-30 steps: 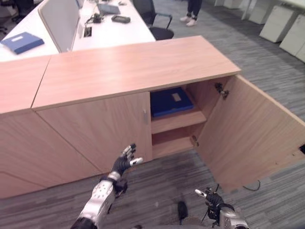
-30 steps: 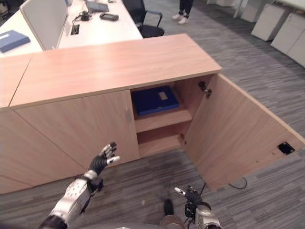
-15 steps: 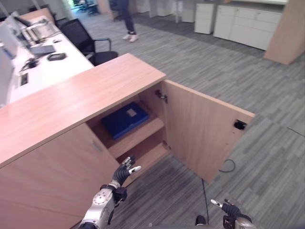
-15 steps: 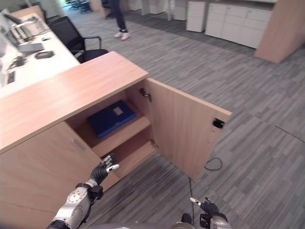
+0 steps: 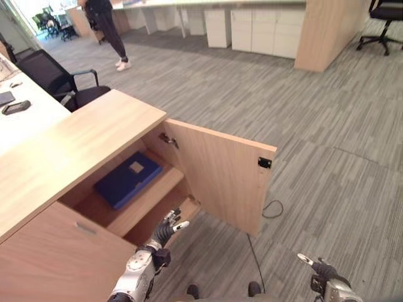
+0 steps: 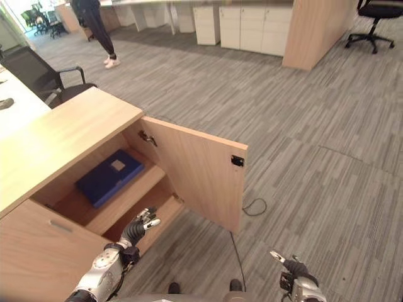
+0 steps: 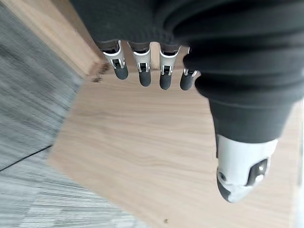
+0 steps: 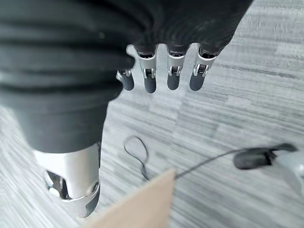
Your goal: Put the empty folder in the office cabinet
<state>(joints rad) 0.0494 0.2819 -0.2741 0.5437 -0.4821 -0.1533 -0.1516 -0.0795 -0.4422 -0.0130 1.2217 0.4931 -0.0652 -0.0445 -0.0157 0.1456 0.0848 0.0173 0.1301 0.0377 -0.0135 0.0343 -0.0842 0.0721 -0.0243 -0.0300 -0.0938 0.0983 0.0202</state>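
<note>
Lying flat on the upper shelf (image 5: 146, 200) of the light wooden office cabinet (image 5: 69, 148), the dark blue folder with a pale label (image 5: 128, 178) is seen in the left eye view, with no hand on it. The cabinet's wooden door (image 5: 223, 178) is swung wide open, and a small dark fitting (image 5: 264, 163) is seen near its upper outer corner. The left hand (image 5: 166, 228) is held in the air before the lower compartment, its fingers straight and spread, well apart from the folder and holding nothing. The right hand (image 5: 318, 268) is seen low over the grey striped carpet floor (image 5: 327, 138), fingers extended and empty. A black office chair (image 5: 60, 78) is placed behind the cabinet, and a person's legs in dark trousers and white shoes (image 5: 110, 34) are seen farther back.

From the right eye view, the same arrangement is shown: the folder (image 6: 109, 177) on the shelf, the left hand (image 6: 140, 227) below it.

From the left wrist view, the left hand's fingers (image 7: 144, 69) are seen straight, with pale wood beyond them.

From the right wrist view, the right hand's fingers (image 8: 173, 73) are seen relaxed and straight above the carpet.
</note>
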